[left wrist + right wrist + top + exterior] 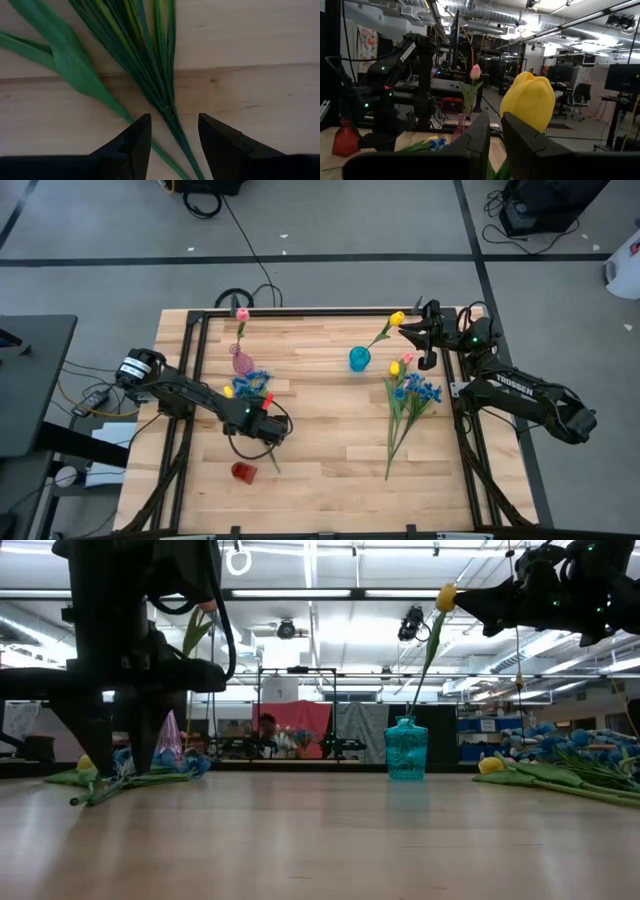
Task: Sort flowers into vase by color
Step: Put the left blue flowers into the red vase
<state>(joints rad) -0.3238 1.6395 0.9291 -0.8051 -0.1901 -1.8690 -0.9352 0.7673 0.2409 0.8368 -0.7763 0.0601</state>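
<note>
Flowers [150, 65] lie under the parted left end effector [172, 137]; right end effector [412, 330] is beside a yellow tulip [397, 319].

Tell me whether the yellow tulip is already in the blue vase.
In. The yellow tulip's stem runs down into the upright blue vase, with the right gripper by the bloom.

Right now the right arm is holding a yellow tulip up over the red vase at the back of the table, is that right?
Not quite. The vase under the yellow tulip is teal blue, as the high view shows. Nor does the right gripper hold that tulip: it stands in the vase, near the table's back.
</note>
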